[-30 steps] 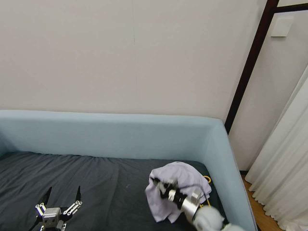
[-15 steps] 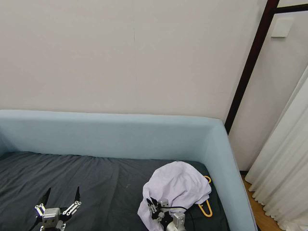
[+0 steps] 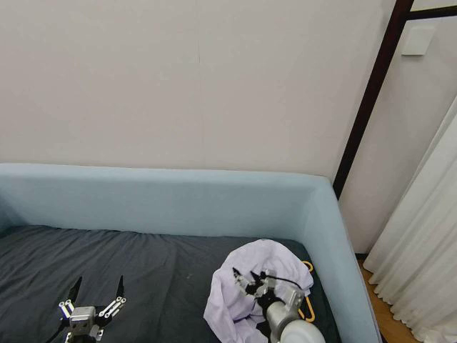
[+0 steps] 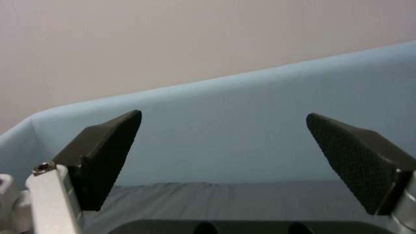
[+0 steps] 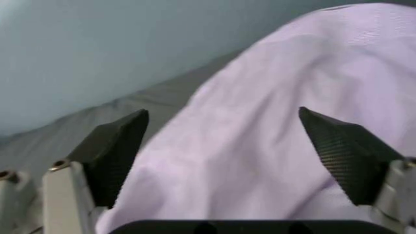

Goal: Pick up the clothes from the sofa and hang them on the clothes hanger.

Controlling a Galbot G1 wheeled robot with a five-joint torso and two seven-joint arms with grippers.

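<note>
- Sofa (image 3: 178, 204): pale blue back and arm around a dark seat cushion (image 3: 107, 264). Everything I care about sits at the sofa's right end, tucked into the corner where back and arm meet.
- Clothes (image 3: 275, 266): one lilac garment, heaped in a soft mound on the cushion at that right end, close to the sofa arm. It is bunched rather than spread, so I judge the crown of the heap to be the only fold worth going for.
- Right gripper (image 3: 249, 279): over the near face of the mound, pointing toward the sofa back. In the right wrist view the right gripper (image 5: 222, 117) has its jaws spread wide, with lilac cloth (image 5: 273, 122) across the gap ahead of them. It grips nothing. I read the wide spread as room for a thick fold before closing.
- Left gripper (image 3: 98, 283): low over the bare cushion toward the sofa's left half, well apart from the garment. Its wrist view shows the left gripper (image 4: 224, 117) with jaws fully parted and empty, facing the sofa back. It looks parked out of the way.
- Orange loop (image 3: 310, 311): poking out from under the mound on the sofa-arm side. It may be part of a hanger, but I cannot tell.
</note>
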